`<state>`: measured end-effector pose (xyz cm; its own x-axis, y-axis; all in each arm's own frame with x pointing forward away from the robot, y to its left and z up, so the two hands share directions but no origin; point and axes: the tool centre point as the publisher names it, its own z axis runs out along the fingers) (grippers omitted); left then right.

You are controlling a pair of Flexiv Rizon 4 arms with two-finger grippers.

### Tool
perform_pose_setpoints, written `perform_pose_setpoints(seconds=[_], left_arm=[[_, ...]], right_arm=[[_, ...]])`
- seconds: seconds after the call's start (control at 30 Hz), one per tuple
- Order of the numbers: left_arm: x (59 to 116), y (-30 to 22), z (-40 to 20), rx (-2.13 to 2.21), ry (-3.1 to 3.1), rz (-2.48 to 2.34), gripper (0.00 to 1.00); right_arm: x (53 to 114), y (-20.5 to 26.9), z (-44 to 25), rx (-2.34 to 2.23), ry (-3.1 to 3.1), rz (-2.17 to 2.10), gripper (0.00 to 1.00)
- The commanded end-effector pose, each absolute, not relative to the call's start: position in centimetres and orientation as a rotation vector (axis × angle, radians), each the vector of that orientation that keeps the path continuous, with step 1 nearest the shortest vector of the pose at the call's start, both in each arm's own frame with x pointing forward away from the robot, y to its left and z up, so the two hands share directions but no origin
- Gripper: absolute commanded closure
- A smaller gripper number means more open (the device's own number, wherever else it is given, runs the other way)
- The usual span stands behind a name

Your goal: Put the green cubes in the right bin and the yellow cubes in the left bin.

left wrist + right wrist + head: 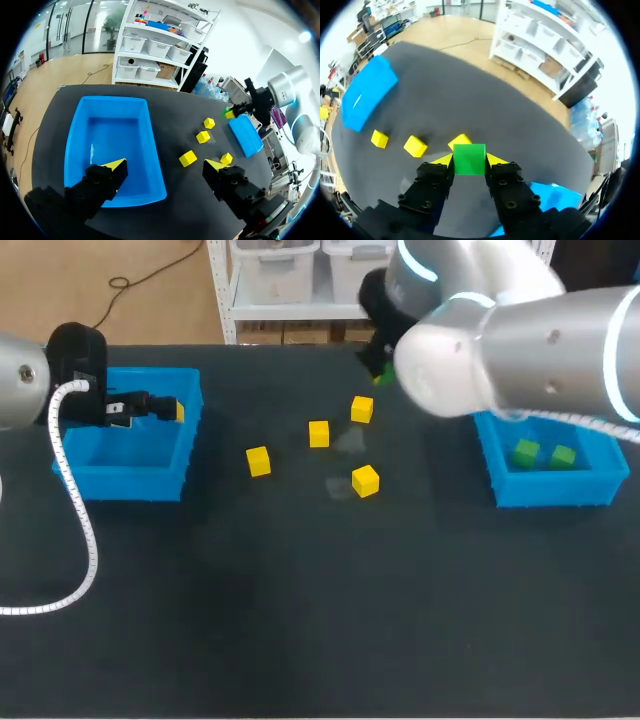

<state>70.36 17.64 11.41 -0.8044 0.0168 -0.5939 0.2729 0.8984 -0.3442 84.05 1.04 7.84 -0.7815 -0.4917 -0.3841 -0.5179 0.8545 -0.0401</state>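
My right gripper point(469, 162) is shut on a green cube point(469, 154), held above the table behind the yellow cubes; it shows as a speck of green point(382, 377) under the arm in the head view. Several yellow cubes point(258, 461) point(319, 433) point(362, 409) point(365, 480) lie loose at mid-table. The right bin point(555, 490) holds two green cubes point(526, 452) point(563, 456). My left gripper point(165, 167) hangs open over the near right rim of the left bin point(150, 185), nothing between its fingers. That blue bin point(130, 480) looks empty inside.
The yellow cubes point(188, 158) lie between the two bins, nearest one a short way right of the left bin. My right arm's bulky white links point(520, 330) hide part of the table's back right. The front half of the dark table point(300, 620) is bare.
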Motion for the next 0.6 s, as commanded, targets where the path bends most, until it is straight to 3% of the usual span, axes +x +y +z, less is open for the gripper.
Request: perform_pose_setpoints(seconds=[0.03, 0.27, 0.6], left_arm=[[70.4, 17.5, 11.5, 0.202, 2.460, -0.551, 0.00], [70.4, 17.5, 11.5, 0.202, 2.460, -0.551, 0.00], [70.4, 17.5, 11.5, 0.202, 2.460, -0.551, 0.00]], right_arm=[[80.5, -3.3, 12.6, -0.648, 2.515, 0.086, 1.00], [79.0, -9.7, 15.0, -0.460, 2.493, 0.030, 1.00], [75.9, -16.8, 12.9, -0.198, 2.542, 0.077, 1.00]])
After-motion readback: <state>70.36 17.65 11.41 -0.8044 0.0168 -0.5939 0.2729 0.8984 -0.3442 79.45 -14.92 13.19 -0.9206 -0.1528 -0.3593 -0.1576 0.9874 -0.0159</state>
